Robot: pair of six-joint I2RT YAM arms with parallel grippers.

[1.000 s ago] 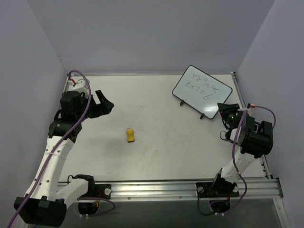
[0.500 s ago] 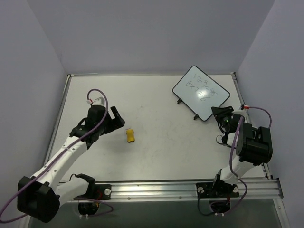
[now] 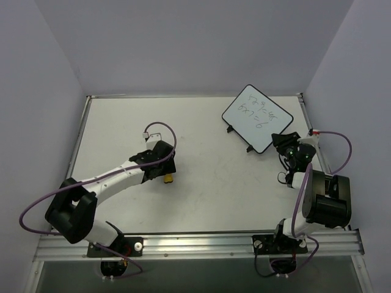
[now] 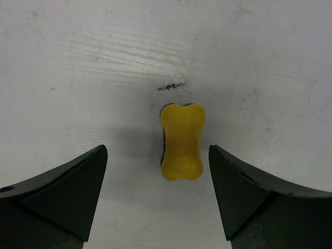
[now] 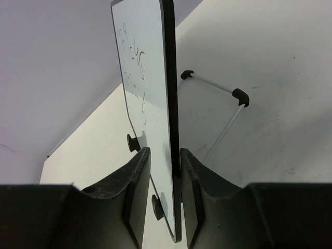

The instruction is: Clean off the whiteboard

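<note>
Two grippers are working well apart. The left gripper (image 4: 157, 155) is hanging wide open and holding nothing, its fingers standing on either side of the eraser (image 4: 181, 148) without touching it. The eraser, yellow and bone-shaped, is lying flat on the table (image 4: 78, 62) at the middle of the left wrist view, nearer the right-hand finger. A small dark smudge (image 4: 171, 86) is showing on the table just above it.

The right gripper (image 5: 165, 181) is pinching the whiteboard (image 5: 140, 78) edge-on, jaws nearly closed on its thin black frame at the bottom centre of the right wrist view. The whiteboard is showing dark scribbles on its white face, and its wire stand (image 5: 212, 83) is reaching out to the right. In the top view the whiteboard is sitting at the upper right, with the eraser left of centre.
</note>
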